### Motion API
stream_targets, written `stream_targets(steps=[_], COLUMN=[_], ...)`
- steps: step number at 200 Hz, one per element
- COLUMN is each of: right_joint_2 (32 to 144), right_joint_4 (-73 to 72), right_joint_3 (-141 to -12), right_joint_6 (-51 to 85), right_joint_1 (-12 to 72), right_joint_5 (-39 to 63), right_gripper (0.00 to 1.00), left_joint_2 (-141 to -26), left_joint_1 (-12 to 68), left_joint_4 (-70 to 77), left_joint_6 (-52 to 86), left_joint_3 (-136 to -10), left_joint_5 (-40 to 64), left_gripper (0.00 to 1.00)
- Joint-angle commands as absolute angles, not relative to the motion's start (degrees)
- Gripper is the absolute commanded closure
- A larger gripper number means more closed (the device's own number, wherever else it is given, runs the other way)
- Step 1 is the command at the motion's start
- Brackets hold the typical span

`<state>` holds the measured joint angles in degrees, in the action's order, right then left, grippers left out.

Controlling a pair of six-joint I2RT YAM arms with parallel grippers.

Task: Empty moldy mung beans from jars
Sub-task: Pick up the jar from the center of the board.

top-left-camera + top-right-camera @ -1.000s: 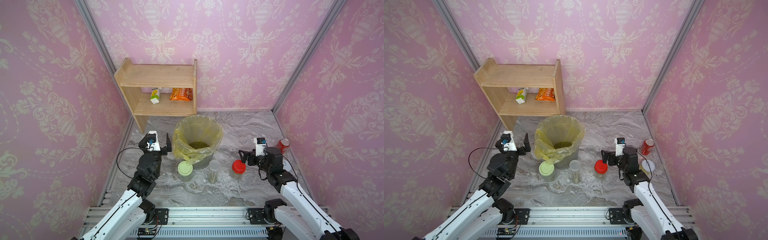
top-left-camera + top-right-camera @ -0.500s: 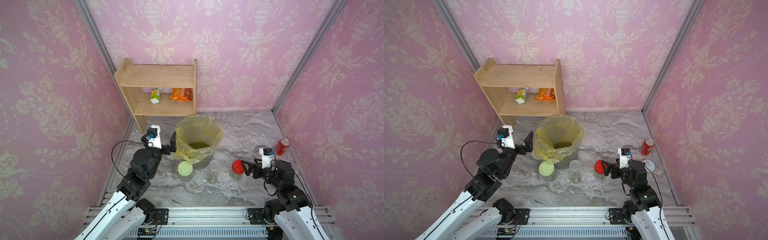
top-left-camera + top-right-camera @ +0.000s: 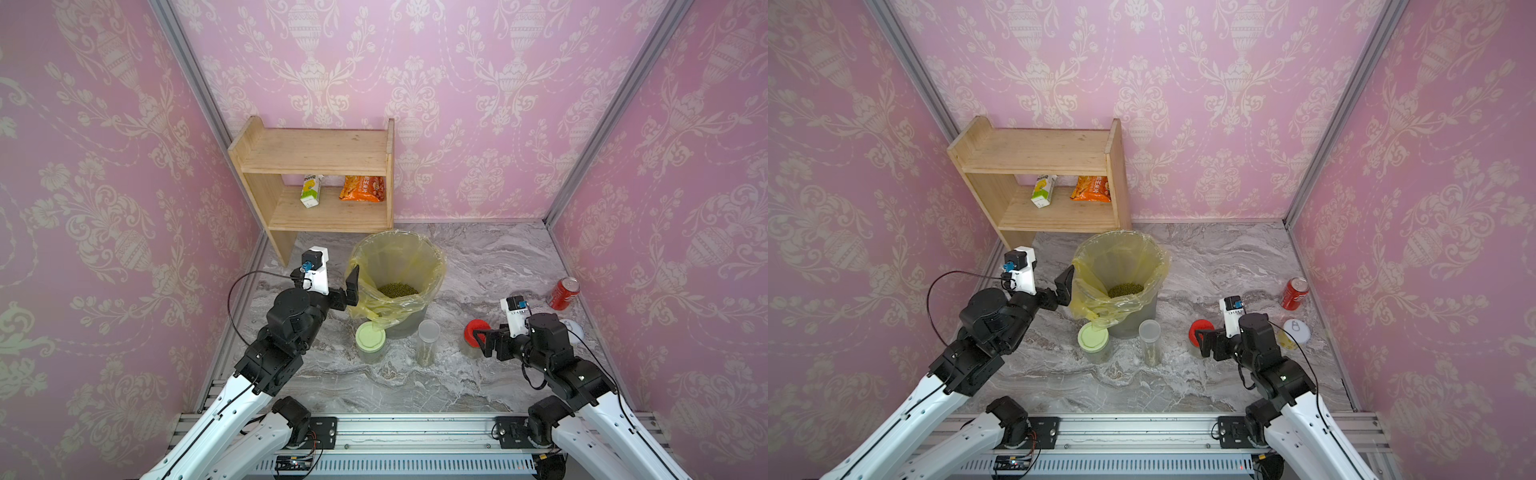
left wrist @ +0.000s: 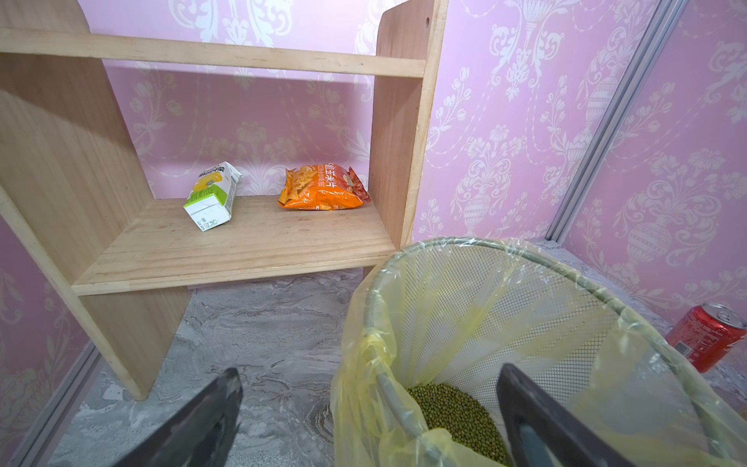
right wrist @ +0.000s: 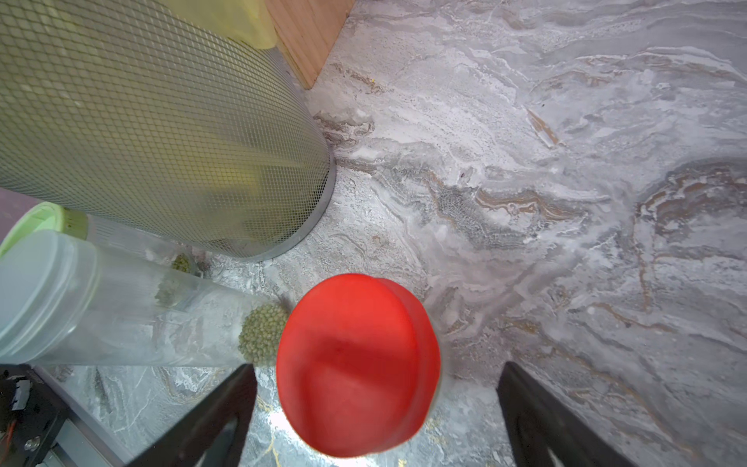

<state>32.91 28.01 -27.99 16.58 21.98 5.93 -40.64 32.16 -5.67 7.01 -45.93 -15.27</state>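
Three jars stand in a row in front of a mesh bin [image 3: 436, 266] lined with a yellow bag. They are a squat pale-green-lidded jar [image 3: 371, 337], a tall whitish jar [image 3: 428, 334] and a red-lidded jar [image 3: 471, 328]. Mung beans [image 3: 397, 289] lie in the bin, and a few mung beans [image 5: 262, 333] sit at the bottom of the tall jar [image 5: 121, 307]. My left gripper [image 4: 368, 370] is open and straddles the bin's left rim. My right gripper [image 5: 376, 367] is open around the red lid [image 5: 355, 364], with a gap on each side.
A wooden shelf [image 3: 316, 158] at the back left holds a carton [image 3: 311, 191] and an orange snack bag [image 3: 361, 189]. A red soda can [image 3: 564, 293] stands by the right wall. A white-topped container [image 3: 1296, 330] sits behind my right arm.
My right gripper has drawn back to the red lid, now bracketing it. My left gripper has shifted right to the bin's rim.
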Motion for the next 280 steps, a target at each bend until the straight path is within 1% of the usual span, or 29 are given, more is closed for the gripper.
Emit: stream_targets(steps=[1, 35, 59, 100, 124, 152, 203, 240, 262, 280], right_joint_2=[34.0, 34.1, 37.9, 41.8, 43.8, 47.7, 53.0, 55.0, 55.0, 54.3], right_joint_4=[29.6, 27.7, 28.4, 27.7, 27.4, 27.0, 28.8, 29.3, 29.9, 30.2], right_joint_3=[-30.2, -30.7, -31.7, -32.6, -32.6, -33.6, -36.1, -36.5, -36.5, -36.0], right_joint_6=[16.4, 17.7, 16.9, 17.0, 17.1, 16.9, 17.3, 18.1, 18.9, 19.5], right_joint_1=[24.2, 26.4, 26.9, 28.0, 28.2, 28.5, 29.2, 29.8, 30.4, 30.5], right_joint_5=[2.4, 0.8, 0.3, -1.0, -1.9, -1.5, -2.6, -3.5, -4.5, -4.8], right_gripper=[0.04, 0.04, 0.00, 0.02, 0.06, 0.07, 0.12, 0.12, 0.09, 0.09], left_joint_2=[-40.3, -41.4, -41.6, -41.4, -41.5, -41.4, -40.7, -40.3, -40.7, -40.8], left_joint_1=[32.6, 32.7, 32.7, 32.6, 32.7, 32.7, 32.6, 32.7, 32.6, 32.7], left_joint_4=[-6.9, -7.9, -8.1, -7.8, -8.3, -8.2, -7.7, -7.3, -7.9, -8.3], left_joint_6=[8.2, 8.6, 8.6, 8.5, 8.6, 8.6, 8.6, 8.6, 8.6, 8.6], left_joint_3=[-46.0, -46.4, -46.3, -45.7, -45.7, -45.5, -44.9, -44.6, -45.0, -45.2], left_joint_5=[-14.2, -14.1, -14.3, -14.4, -14.3, -14.6, -15.3, -15.5, -15.0, -14.8], left_gripper=[0.01, 0.01, 0.01, 0.01, 0.01, 0.01, 0.01, 0.01, 0.01, 0.01])
